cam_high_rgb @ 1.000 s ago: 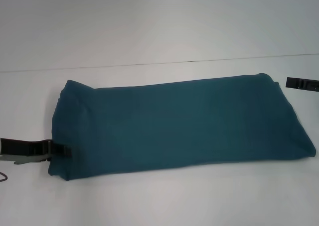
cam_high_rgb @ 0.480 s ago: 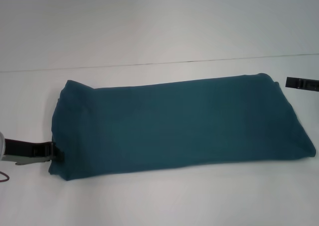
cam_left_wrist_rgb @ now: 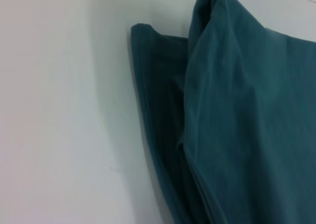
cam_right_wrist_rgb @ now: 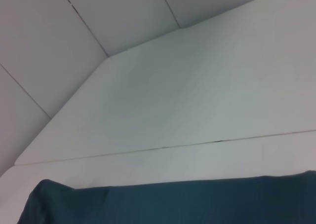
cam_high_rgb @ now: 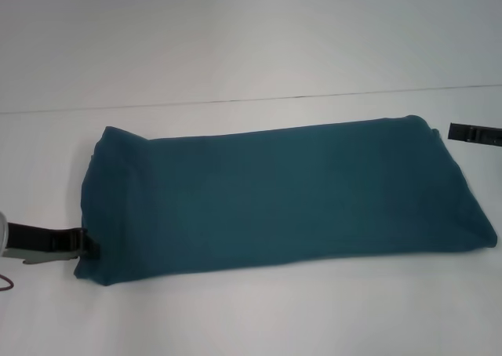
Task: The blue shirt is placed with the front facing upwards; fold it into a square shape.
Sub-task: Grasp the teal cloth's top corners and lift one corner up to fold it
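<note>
The blue shirt (cam_high_rgb: pixel 282 195) lies on the white table (cam_high_rgb: pixel 251 313) as a long, plain teal band running left to right, with no lettering showing. My left gripper (cam_high_rgb: pixel 85 244) is low at the shirt's left end, its tip right at the edge of the cloth near the front corner. The left wrist view shows only the shirt's stacked folded layers (cam_left_wrist_rgb: pixel 247 110) beside bare table. My right gripper (cam_high_rgb: pixel 471 132) sits just off the shirt's far right corner, apart from the cloth. In the right wrist view the shirt's edge (cam_right_wrist_rgb: pixel 173 204) runs along the bottom.
A thin seam (cam_high_rgb: pixel 235 101) crosses the table behind the shirt, also seen as a seam (cam_right_wrist_rgb: pixel 197 144) in the right wrist view. Bare white tabletop (cam_high_rgb: pixel 259 42) surrounds the cloth on all sides. A wall corner (cam_right_wrist_rgb: pixel 98 31) rises beyond the table.
My left gripper has closed at the shirt's left edge. The shirt and right gripper stay put.
</note>
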`<state>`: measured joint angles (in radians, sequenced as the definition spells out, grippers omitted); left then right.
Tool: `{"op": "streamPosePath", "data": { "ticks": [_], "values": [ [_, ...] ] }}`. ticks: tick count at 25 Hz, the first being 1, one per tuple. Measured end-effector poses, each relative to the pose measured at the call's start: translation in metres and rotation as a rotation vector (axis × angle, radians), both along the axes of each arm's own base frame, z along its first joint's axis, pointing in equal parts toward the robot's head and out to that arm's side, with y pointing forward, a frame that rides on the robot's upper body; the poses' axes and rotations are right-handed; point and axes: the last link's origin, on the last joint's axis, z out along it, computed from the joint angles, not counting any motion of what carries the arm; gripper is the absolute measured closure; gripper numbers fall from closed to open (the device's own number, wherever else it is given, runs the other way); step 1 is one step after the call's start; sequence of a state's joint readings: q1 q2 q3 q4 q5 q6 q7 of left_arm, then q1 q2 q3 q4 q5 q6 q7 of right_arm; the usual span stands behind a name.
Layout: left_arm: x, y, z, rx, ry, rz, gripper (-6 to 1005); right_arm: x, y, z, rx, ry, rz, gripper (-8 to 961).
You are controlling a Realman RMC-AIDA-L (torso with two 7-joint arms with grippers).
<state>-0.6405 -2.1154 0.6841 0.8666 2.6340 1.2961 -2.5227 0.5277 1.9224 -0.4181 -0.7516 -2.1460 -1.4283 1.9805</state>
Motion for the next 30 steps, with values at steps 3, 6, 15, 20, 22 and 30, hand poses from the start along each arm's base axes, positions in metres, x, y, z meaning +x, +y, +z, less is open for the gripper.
{"op": "streamPosePath", "data": {
  "ticks": [3,6,15,20,22,30],
  "values": [
    [-0.0005,-0.0002,0.0004,0.002,-0.001,0.001,969,-0.0004,-0.0001,-0.0011,-0.004,-0.001,0.002,36],
    [-0.0011,0.0,0.0011,0.006,-0.002,0.003,962,-0.0006,0.0,-0.0017,-0.006,-0.001,0.002,37],
    [-0.0024,0.0005,0.0021,0.015,0.001,0.004,940,-0.0003,0.0003,-0.0021,-0.004,-0.004,0.0,37],
    [-0.0017,0.0006,0.0014,0.012,0.002,0.002,927,-0.0008,0.0009,-0.0022,-0.004,-0.005,0.002,37],
    [-0.0014,0.0008,0.0013,0.012,0.002,0.001,922,-0.0009,0.001,-0.0022,-0.004,-0.005,0.002,37],
    [-0.0003,0.0023,0.0044,0.016,0.0,0.002,902,-0.0005,0.0008,-0.002,-0.003,-0.007,0.003,36]
  ]
}}
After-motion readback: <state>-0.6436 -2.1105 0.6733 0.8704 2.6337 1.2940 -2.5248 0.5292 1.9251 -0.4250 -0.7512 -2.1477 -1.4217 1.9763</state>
